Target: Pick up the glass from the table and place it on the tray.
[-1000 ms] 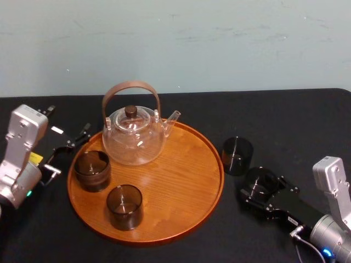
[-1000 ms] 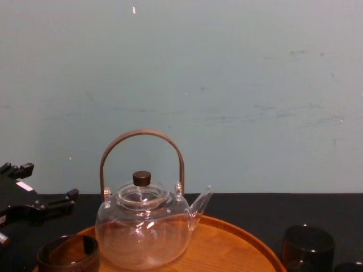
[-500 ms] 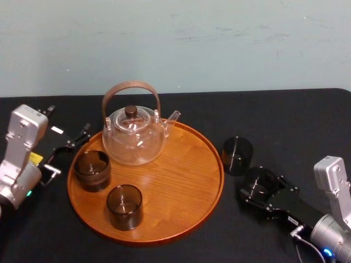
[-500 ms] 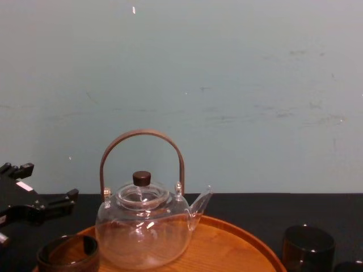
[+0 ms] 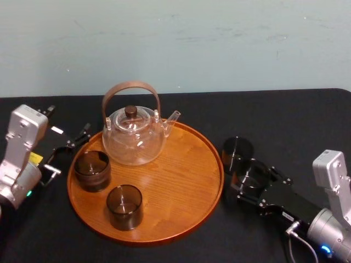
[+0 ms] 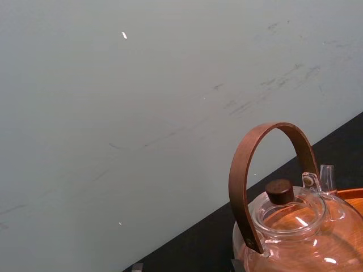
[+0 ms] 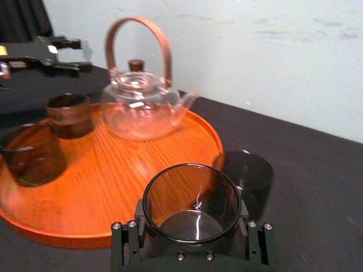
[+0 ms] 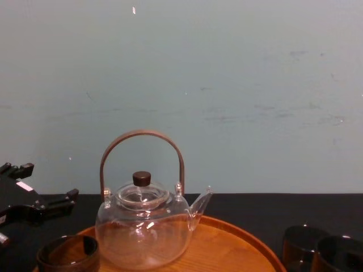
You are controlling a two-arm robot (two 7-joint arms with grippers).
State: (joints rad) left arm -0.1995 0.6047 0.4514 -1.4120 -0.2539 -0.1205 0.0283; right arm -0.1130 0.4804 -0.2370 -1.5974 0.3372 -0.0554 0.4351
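Risk lay at the rim: the right gripper (image 5: 253,181), jaws closed on the glass (image 7: 191,201), held it just beside the tray (image 5: 186,219), and a low move inward could catch the base on the raised edge and tip it. A second glass (image 5: 237,150) stood on the table (image 5: 296,115) close behind and could be nudged. The teapot (image 5: 134,137) and two cups (image 5: 92,169) left the tray's right side free. The left gripper (image 5: 64,150) sat parked left of the tray, fingers spread, empty.
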